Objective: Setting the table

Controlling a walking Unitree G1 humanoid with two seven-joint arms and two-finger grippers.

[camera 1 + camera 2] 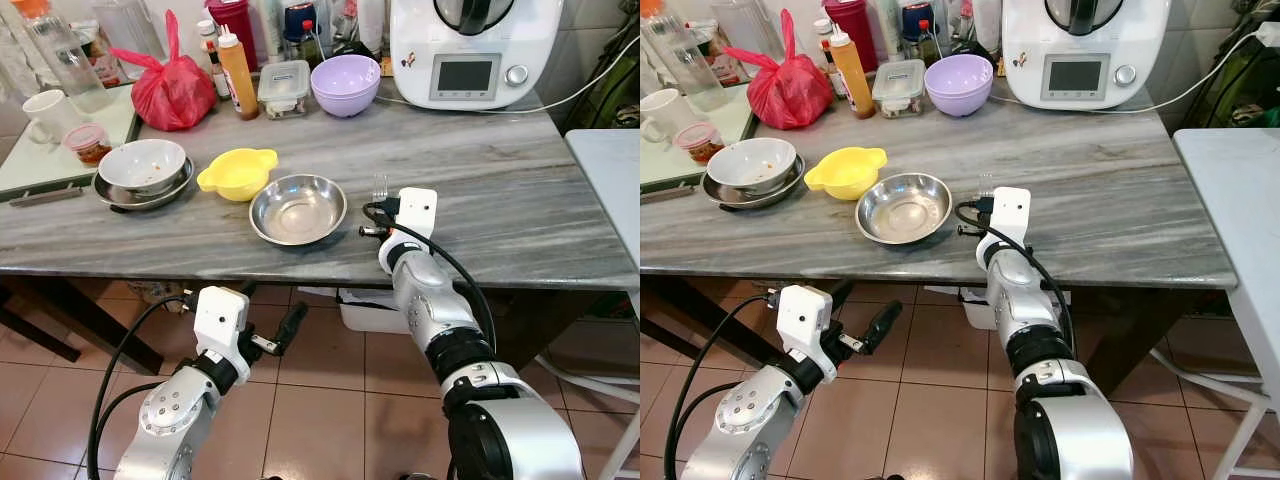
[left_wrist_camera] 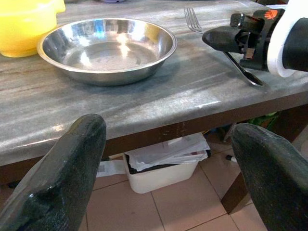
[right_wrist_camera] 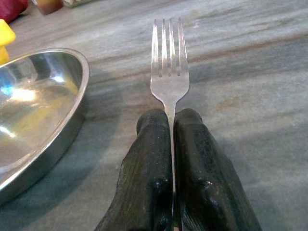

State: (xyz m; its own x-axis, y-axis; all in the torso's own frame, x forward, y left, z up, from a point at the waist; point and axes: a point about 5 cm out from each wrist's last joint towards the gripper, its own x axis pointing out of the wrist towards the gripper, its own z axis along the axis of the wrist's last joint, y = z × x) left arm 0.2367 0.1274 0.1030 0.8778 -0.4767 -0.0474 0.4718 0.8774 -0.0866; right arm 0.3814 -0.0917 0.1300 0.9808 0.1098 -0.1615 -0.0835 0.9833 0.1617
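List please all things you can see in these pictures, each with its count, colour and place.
fork: 1, silver, right of steel bowl
steel bowl: 1, silver, table front
yellow bowl: 1, left of steel bowl
white bowl: 1, on steel plate, far left
purple bowls: stacked, back
red bag: 1, back left
kitchen machine: 1, white, back right
left gripper: open, in front of table edge
right gripper: shut on fork
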